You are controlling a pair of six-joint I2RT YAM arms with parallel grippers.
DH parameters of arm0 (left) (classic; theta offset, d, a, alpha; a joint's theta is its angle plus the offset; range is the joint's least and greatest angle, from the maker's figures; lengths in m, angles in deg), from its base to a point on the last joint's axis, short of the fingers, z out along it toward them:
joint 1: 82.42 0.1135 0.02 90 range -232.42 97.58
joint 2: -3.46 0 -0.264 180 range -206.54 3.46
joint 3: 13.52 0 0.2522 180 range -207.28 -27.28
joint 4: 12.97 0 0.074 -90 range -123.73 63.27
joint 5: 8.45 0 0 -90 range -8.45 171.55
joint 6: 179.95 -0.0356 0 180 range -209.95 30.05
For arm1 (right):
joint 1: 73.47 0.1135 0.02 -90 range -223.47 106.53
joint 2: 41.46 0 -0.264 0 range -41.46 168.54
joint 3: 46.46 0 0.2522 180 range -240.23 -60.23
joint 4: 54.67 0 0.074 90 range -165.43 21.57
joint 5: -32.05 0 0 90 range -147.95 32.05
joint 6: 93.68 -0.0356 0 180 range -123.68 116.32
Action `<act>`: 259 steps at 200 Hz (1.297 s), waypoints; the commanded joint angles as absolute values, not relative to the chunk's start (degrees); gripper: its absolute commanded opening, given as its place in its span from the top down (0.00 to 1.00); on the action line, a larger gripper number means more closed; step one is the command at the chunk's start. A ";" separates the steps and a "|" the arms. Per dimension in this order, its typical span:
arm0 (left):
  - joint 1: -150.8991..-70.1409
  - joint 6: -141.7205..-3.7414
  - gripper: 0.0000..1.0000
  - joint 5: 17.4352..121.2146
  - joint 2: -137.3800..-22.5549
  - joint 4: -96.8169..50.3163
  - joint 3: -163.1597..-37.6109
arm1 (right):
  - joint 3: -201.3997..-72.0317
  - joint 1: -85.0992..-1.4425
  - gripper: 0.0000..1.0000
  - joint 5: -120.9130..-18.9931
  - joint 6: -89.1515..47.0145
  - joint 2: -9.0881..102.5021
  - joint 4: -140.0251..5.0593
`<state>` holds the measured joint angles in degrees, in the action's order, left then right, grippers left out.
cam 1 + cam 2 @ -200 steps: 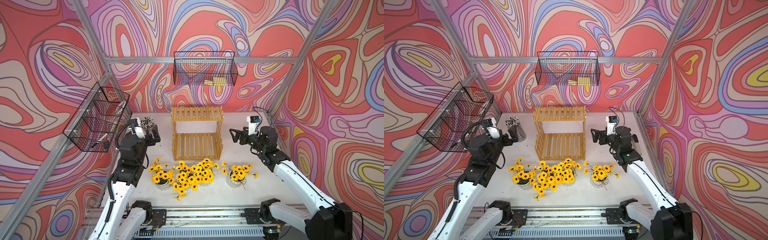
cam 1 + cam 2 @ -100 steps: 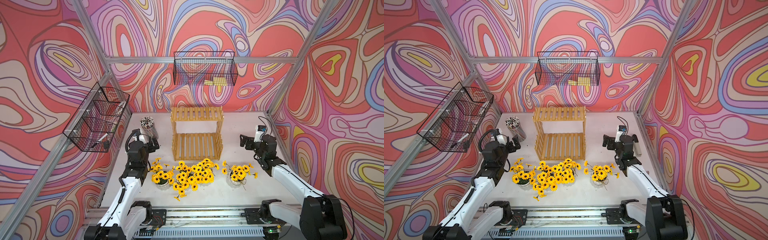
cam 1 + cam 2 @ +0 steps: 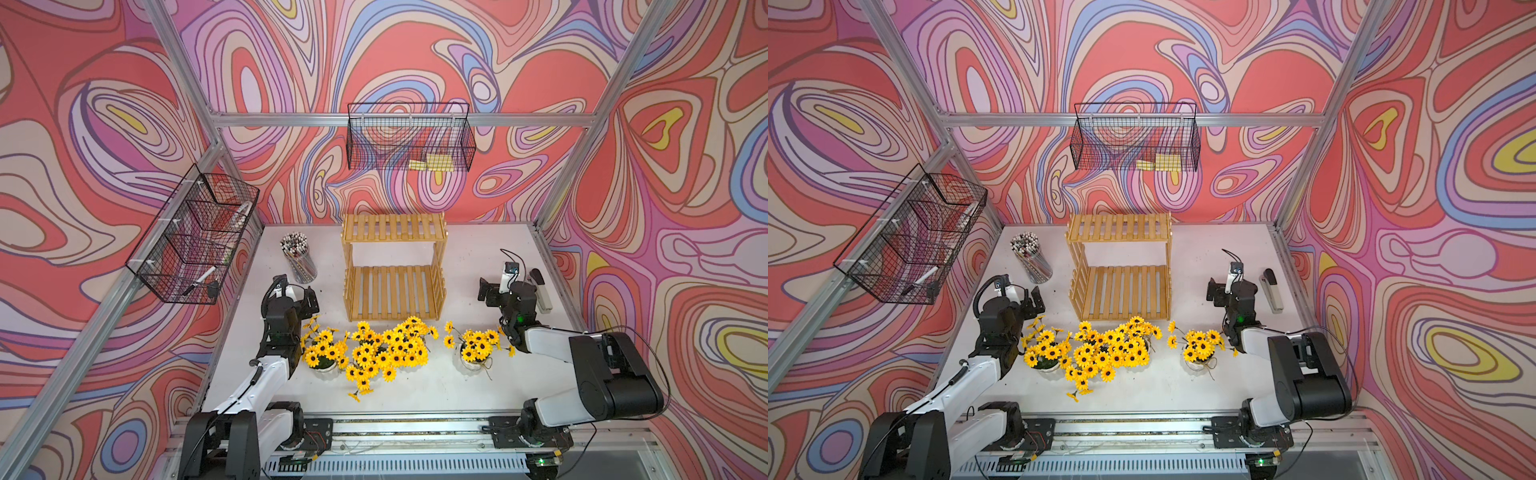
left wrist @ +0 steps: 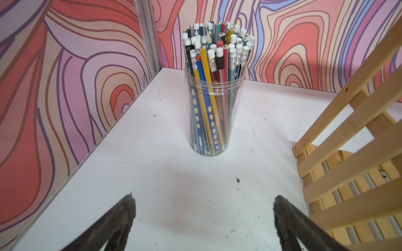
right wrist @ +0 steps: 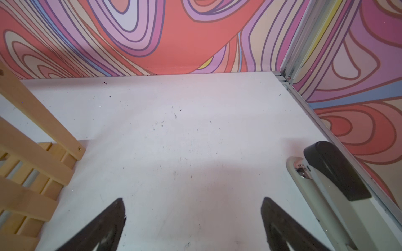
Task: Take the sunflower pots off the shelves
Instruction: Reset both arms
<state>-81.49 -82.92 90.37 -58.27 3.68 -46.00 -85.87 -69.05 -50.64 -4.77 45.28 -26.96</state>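
Observation:
The sunflower pots stand in a row on the white table in front of the shelves: one on the left point(image 3: 322, 357), a dense yellow cluster in the middle point(image 3: 390, 349), and one on the right point(image 3: 473, 353). Both tiers of the wooden slatted shelves point(image 3: 392, 226) are bare. My left gripper point(image 3: 309, 297) hovers left of the shelves, open and holding nothing point(image 4: 203, 200). To the right of the shelves my right gripper point(image 3: 484, 291) is also open, with only bare table between its fingers point(image 5: 192, 202). The wrist views show only edges of the shelves point(image 4: 348, 152) point(image 5: 32, 134).
A clear cup of pencils point(image 3: 298, 257) stands at the back left, straight ahead of the left gripper point(image 4: 214, 97). A stapler point(image 3: 540, 291) lies by the right wall, beside the right gripper point(image 5: 335, 180). Black wire baskets hang on the back wall point(image 3: 409, 137) and the left wall point(image 3: 195, 241).
Both arms have folded down and drawn back toward the front of the table, away from the shelves. Both grippers have stayed open and the pots have not moved.

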 commanded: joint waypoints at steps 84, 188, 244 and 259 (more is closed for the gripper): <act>-80.11 -86.18 0.03 81.79 -73.23 18.97 -46.27 | -86.77 -72.46 0.02 -52.27 -5.20 56.54 -12.84; -80.14 -86.87 0.04 79.55 -83.38 32.26 -43.44 | -87.10 -73.03 0.02 -52.87 -5.28 56.36 -13.77; -80.14 -85.75 0.02 81.71 -84.07 29.53 -45.32 | -87.12 -73.06 0.01 -52.86 -5.27 56.41 -13.84; -80.14 -85.38 0.01 82.76 -84.19 29.44 -45.48 | -87.49 -73.03 0.02 -53.02 -5.27 56.54 -14.36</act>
